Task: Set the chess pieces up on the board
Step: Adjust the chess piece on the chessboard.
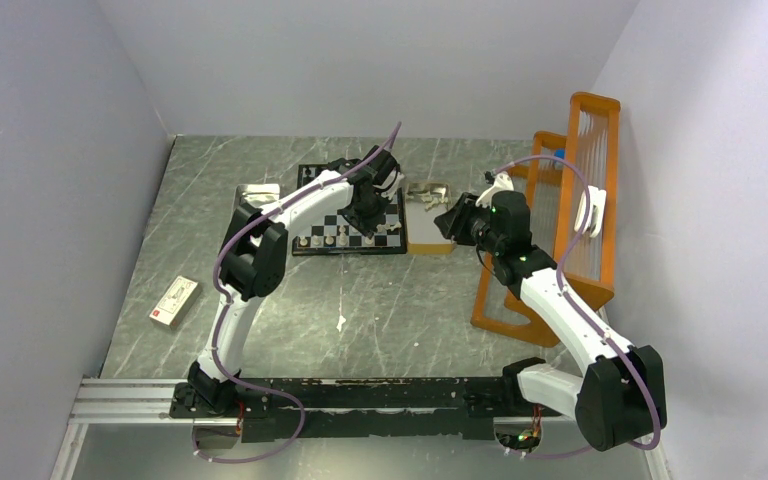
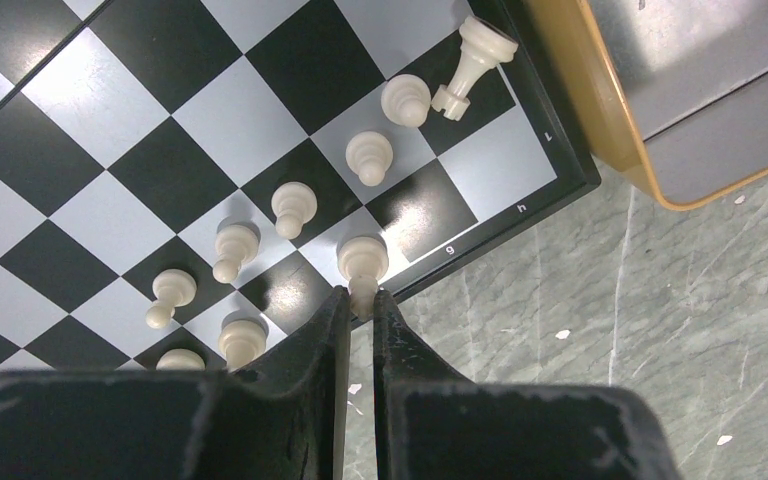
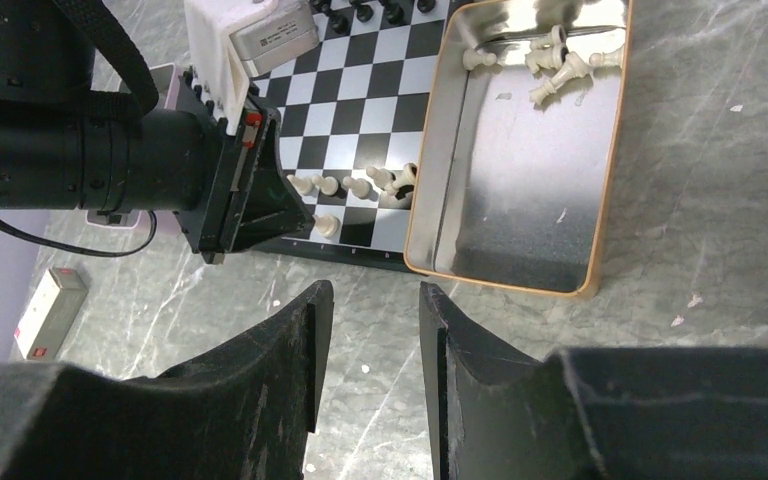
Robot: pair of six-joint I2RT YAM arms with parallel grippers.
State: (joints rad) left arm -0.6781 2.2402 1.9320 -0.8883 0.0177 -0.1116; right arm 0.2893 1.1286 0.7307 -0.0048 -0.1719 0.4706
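Board (image 1: 320,218) sits upper centre in the top view, on the grey marbled table (image 1: 400,310). The tan-rimmed metal tray (image 1: 428,238) is just beside the board's right edge.

Left wrist view: the left gripper (image 2: 361,300) is pinching a cream piece (image 2: 362,262) at its top. The piece is upright on an edge-row square at lower centre of the frame. A diagonal line of cream pawns (image 2: 293,205) stands on the row next to it, running from lower left to upper right. One cream piece is tipped over (image 2: 472,62) on the dark square next to the corner square at the top of the frame, near the tray rim.

Right wrist view: black pieces (image 3: 365,12) are at the top edge of the board. Loose cream pieces (image 3: 550,60) lie in the upper end of the tray. The right gripper (image 3: 370,340) is spread with nothing between its fingers. It hangs over bare table below the board and tray.

Top view periphery: a small white-and-red box (image 1: 174,301) at left and an orange rack (image 1: 585,200) at right.
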